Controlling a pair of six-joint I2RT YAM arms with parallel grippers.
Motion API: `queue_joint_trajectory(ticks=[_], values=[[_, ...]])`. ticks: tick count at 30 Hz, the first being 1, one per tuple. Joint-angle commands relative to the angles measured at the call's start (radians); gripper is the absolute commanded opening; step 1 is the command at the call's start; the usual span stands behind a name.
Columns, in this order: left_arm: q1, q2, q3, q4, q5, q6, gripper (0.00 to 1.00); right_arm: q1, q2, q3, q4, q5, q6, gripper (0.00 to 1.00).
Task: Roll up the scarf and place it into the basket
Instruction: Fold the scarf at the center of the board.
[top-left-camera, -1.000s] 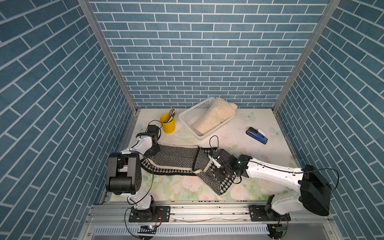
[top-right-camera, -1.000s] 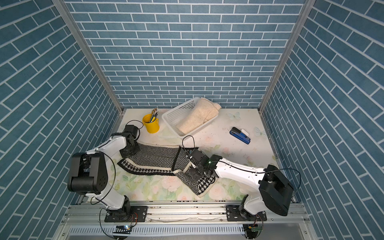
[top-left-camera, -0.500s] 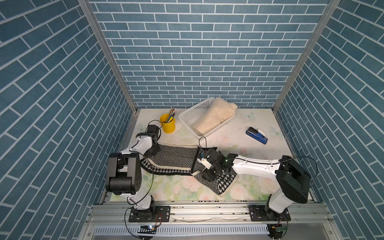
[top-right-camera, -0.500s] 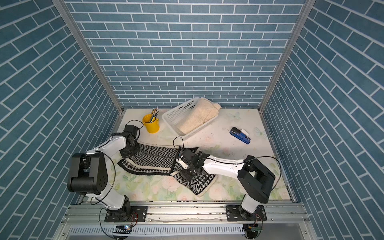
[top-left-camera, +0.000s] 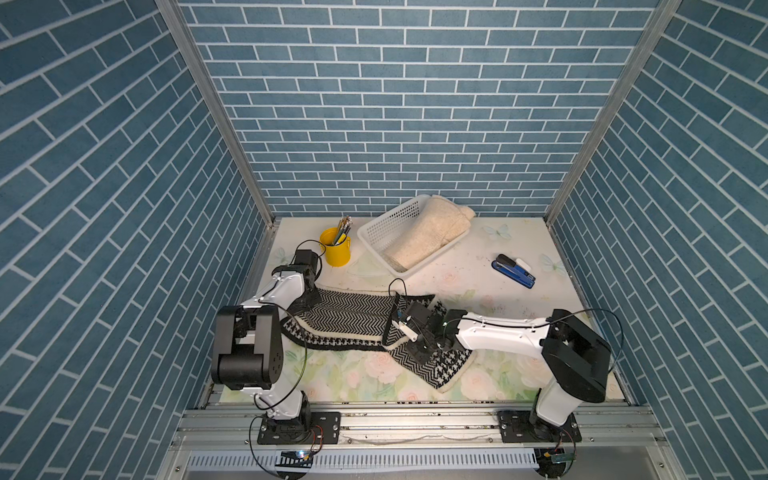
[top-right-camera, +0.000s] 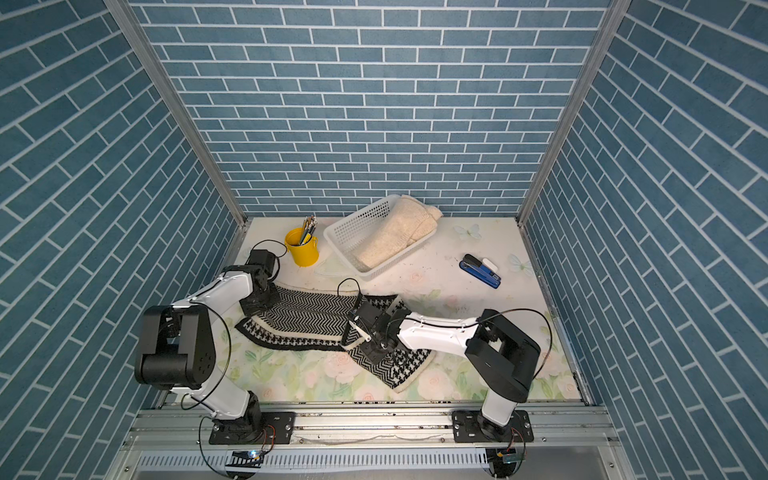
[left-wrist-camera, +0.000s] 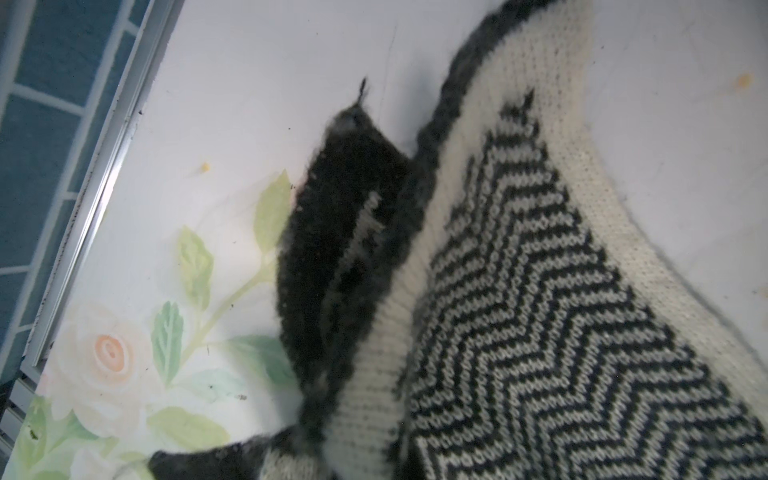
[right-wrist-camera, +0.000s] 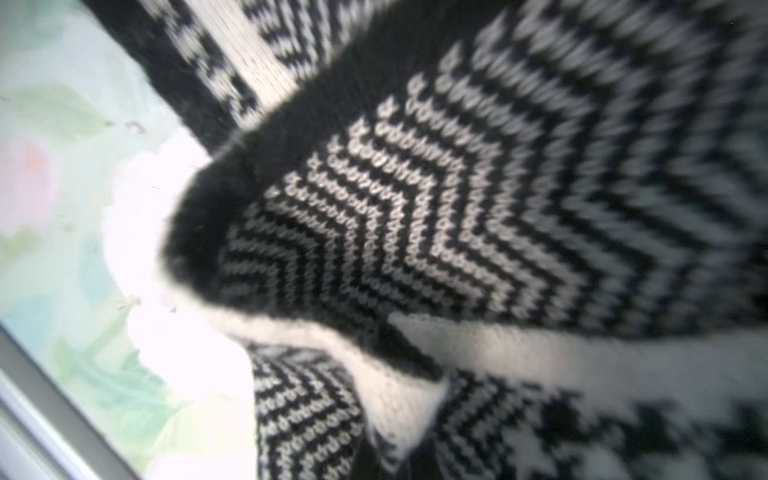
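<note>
One scarf (top-left-camera: 349, 316), black and white in zigzag and houndstooth bands, lies unrolled on the tabletop (top-left-camera: 478, 291) between the two pincers. Its long axis runs side to side from the left pincer (top-left-camera: 305, 301) to the right pincer (top-left-camera: 400, 329). Past the right pincer its far end bends off towards the front rail (top-left-camera: 415, 409).

The left pincer is closed together on the scarf's end, where the left wrist view shows the cloth (left-wrist-camera: 540, 311) bunched and its dark corner turned over. The right pincer is closed on a fold near the bend; a flap stands up beside it in both top views, and the right wrist view shows the knit (right-wrist-camera: 415, 208) peaked close to the lens. The right wrist view shows the fingertips themselves at its bottom edge.

One basket (top-left-camera: 382, 232), white and perforated, sits well beyond the right pincer towards the back wall, set at a slant. One beige cloth (top-left-camera: 428, 237) lies in it, its end over the rim. One yellow bucket (top-left-camera: 337, 251) of pens stands just beyond the left pincer. One blue stapler (top-left-camera: 513, 272) lies beyond the right arm, apart from the scarf.

The tabletop is pale with printed roses and leaves. Blue brick-patterned walls (top-left-camera: 395, 104) close three sides.
</note>
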Motion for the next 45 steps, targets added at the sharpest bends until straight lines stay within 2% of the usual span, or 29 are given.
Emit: queue_joint_trajectory(ticks=[1, 4, 8, 12, 16, 17, 19, 22, 23, 24, 26, 31, 34, 42, 45], values=[[0.002, -0.015, -0.006, -0.007, -0.004, 0.006, 0.00, 0.003, -0.122, 0.051, -0.114, 0.084, 0.033, 0.00], [0.002, -0.014, -0.006, -0.006, -0.006, 0.005, 0.00, -0.040, -0.196, 0.069, -0.212, 0.145, 0.061, 0.00], [0.002, -0.018, -0.003, -0.007, -0.004, 0.002, 0.00, -0.265, -0.262, 0.010, -0.307, 0.278, 0.086, 0.00], [0.002, -0.020, 0.000, -0.005, 0.007, 0.003, 0.00, -0.533, -0.240, -0.044, -0.334, 0.430, 0.043, 0.00], [0.002, -0.021, 0.000, -0.007, 0.007, 0.008, 0.00, -0.697, -0.191, -0.024, -0.315, 0.495, 0.023, 0.00], [0.002, -0.021, 0.001, -0.008, 0.007, 0.009, 0.00, -0.726, -0.177, -0.027, -0.301, 0.512, 0.018, 0.12], [0.002, -0.019, 0.000, -0.005, 0.008, 0.008, 0.00, -0.798, -0.132, -0.025, -0.292, 0.563, 0.028, 0.43], [0.002, -0.016, 0.002, -0.005, 0.009, 0.012, 0.00, -0.827, -0.133, -0.003, -0.291, 0.651, 0.052, 0.70], [0.002, -0.015, 0.002, -0.005, 0.011, 0.013, 0.00, -0.828, -0.151, 0.001, -0.286, 0.658, 0.052, 0.73], [0.002, -0.014, 0.003, -0.005, 0.008, 0.012, 0.00, -0.828, -0.174, -0.001, -0.275, 0.651, 0.045, 0.78], [0.002, -0.013, 0.003, -0.004, 0.010, 0.013, 0.00, -0.840, -0.210, -0.004, -0.269, 0.581, 0.040, 0.81], [0.002, -0.012, 0.003, -0.002, 0.018, 0.017, 0.00, -0.892, -0.308, -0.141, -0.133, 0.229, 0.072, 0.81], [0.002, -0.010, 0.003, -0.002, 0.023, 0.019, 0.00, -0.896, -0.343, -0.205, -0.073, 0.106, 0.104, 0.84], [0.002, -0.012, 0.003, -0.002, 0.023, 0.020, 0.00, -0.896, -0.320, -0.328, 0.021, -0.015, 0.143, 0.83], [0.002, -0.013, 0.005, -0.004, 0.021, 0.019, 0.00, -0.896, -0.277, -0.349, 0.040, 0.006, 0.148, 0.82]])
